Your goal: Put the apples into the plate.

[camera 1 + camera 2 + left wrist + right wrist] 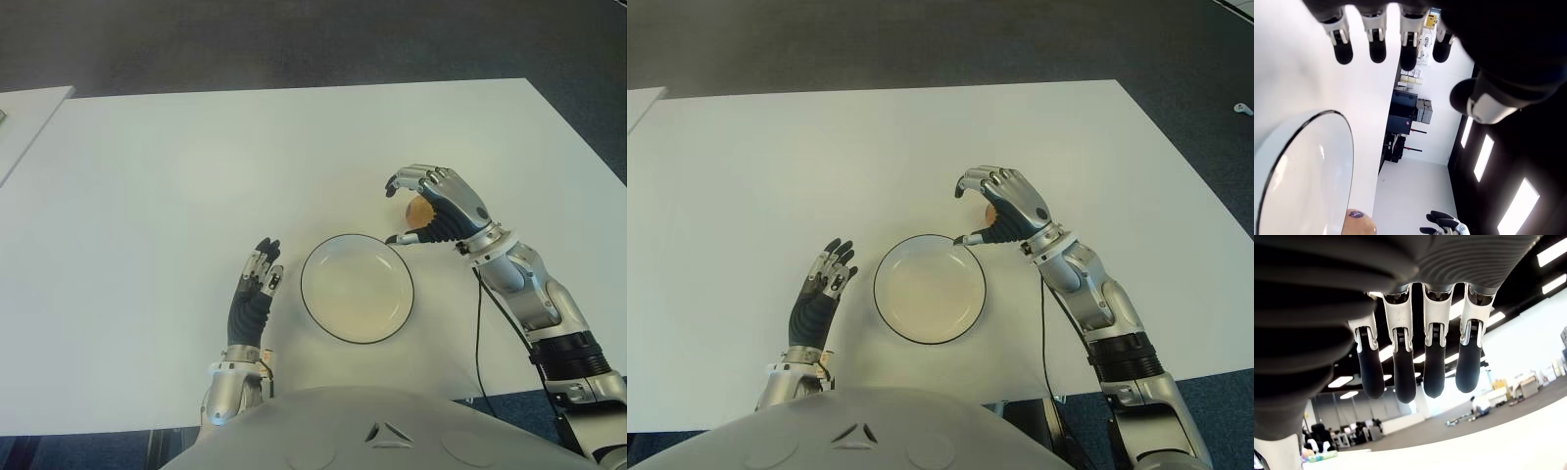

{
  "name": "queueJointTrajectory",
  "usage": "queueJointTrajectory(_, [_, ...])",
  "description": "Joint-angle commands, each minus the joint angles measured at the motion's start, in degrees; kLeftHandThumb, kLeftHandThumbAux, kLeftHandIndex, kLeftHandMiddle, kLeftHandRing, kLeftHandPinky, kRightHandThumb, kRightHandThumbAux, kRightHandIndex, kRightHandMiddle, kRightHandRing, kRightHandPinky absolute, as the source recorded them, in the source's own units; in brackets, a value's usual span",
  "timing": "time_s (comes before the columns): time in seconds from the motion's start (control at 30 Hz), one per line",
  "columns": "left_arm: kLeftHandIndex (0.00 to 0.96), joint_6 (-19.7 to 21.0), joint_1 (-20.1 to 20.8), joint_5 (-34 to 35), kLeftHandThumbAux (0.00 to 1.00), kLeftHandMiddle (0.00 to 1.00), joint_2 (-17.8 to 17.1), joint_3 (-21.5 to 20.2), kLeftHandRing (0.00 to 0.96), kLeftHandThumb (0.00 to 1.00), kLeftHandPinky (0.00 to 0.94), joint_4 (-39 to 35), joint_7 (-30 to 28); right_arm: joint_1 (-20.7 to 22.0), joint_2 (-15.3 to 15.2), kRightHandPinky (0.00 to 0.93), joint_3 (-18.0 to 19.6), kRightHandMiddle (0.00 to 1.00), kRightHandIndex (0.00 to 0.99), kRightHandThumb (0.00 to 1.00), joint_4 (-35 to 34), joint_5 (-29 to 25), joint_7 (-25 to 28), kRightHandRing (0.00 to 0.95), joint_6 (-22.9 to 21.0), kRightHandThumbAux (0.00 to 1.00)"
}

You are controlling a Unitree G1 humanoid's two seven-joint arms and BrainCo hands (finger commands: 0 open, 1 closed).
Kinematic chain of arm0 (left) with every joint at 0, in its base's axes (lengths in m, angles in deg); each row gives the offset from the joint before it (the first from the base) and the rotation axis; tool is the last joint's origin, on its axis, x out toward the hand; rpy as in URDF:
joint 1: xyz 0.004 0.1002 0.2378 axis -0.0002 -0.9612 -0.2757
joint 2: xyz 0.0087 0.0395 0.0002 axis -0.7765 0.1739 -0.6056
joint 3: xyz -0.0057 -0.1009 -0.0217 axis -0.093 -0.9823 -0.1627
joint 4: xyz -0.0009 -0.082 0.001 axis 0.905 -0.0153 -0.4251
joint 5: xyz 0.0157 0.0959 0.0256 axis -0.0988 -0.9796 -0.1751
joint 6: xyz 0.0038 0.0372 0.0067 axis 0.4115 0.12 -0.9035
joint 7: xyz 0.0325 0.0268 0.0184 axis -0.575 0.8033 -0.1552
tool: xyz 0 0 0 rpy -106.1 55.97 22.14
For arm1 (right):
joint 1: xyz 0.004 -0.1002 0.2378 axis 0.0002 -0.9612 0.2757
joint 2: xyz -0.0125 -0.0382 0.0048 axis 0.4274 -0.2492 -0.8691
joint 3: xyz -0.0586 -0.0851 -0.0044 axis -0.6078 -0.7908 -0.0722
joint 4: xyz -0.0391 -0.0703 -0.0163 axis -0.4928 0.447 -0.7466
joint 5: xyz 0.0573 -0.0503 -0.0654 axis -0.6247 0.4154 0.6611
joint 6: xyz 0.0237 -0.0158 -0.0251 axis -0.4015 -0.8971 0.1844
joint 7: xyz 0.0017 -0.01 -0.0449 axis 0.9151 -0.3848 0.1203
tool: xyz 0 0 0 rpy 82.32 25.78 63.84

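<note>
The table (196,176) has a smooth, matt white top, like laminate. The plate (356,288) looks like glazed white ceramic with a thin dark rim line, faintly glossy. The apple (419,211) shows a smooth, dull yellow-orange skin (only part of it is visible). The right hand (436,208) has silvery, shiny metal-looking knuckles and dark, matt, rubbery fingertips (1403,382); its ribbed palm looks like soft black rubber. The left hand (253,294) has the same finish. The floor (294,39) is rough dark carpet.

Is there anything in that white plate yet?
Empty. The plate shows only bare white inside; the apple sits outside its rim, under the right robot hand.
</note>
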Motion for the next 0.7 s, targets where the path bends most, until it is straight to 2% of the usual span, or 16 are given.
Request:
queueJointTrajectory(0.03, [0.095,0.7,-0.4,-0.4,0.504,0.109,1.9,1.9,0.079,0.245,0.093,0.2,0.2,0.5,0.5,0.84,0.3,0.856,0.44,0.71,1.4,0.5,0.0,0.848,0.2,0.714])
queueJointTrajectory(0.3, [0.095,0.6,-0.5,0.0,0.51,0.112,1.9,1.8,0.085,0.236,0.107,0.2,0.1,0.9,0.3,0.835,0.7,0.858,0.44,0.711,2.9,-0.2,1.0,0.848,-0.3,0.714])
queueJointTrajectory(0.43, [0.109,0.4,-0.5,0.4,0.507,0.12,2.1,1.6,0.092,0.252,0.113,0.3,0.1,1.5,-0.1,0.774,0.8,0.832,0.44,0.709,3.8,-0.2,2.6,0.819,-2.0,0.714])
queueJointTrajectory(0.5, [0.113,0.4,-0.4,0.2,0.504,0.121,2.1,1.6,0.092,0.257,0.113,0.4,0.1,1.8,-0.7,0.657,0.8,0.746,0.436,0.7,3.8,0.3,4.5,0.721,-3.8,0.715])
queueJointTrajectory(0.53, [0.109,0.3,-0.4,0.1,0.504,0.117,2.0,1.6,0.09,0.253,0.108,0.4,0.2,1.9,-1.0,0.557,0.8,0.64,0.429,0.691,3.8,0.5,5.3,0.615,-4.6,0.717])
queueJointTrajectory(0.57, [0.107,0.4,-0.4,-0.1,0.504,0.116,1.9,1.7,0.089,0.251,0.106,0.3,0.2,1.9,-1.4,0.52,0.7,0.601,0.427,0.688,3.4,0.8,6.8,0.576,-5.8,0.718])
queueJointTrajectory(0.6, [0.101,0.5,-0.4,-0.3,0.504,0.112,1.8,1.7,0.085,0.244,0.099,0.3,0.2,1.9,-1.7,0.408,0.6,0.485,0.377,0.534,3.0,0.9,7.9,0.457,-6.7,0.655])
queueJointTrajectory(0.63, [0.098,0.6,-0.4,-0.4,0.505,0.11,1.8,1.7,0.083,0.242,0.097,0.2,0.2,1.9,-2.2,0.368,0.5,0.443,0.358,0.477,2.5,1.2,9.3,0.414,-7.8,0.634])
queueJointTrajectory(0.7, [0.09,0.8,-0.4,-0.5,0.506,0.106,1.7,1.7,0.079,0.232,0.094,0.1,0.2,1.9,-2.8,0.217,0.3,0.281,0.254,0.326,1.9,1.5,11.3,0.253,-9.2,0.56])
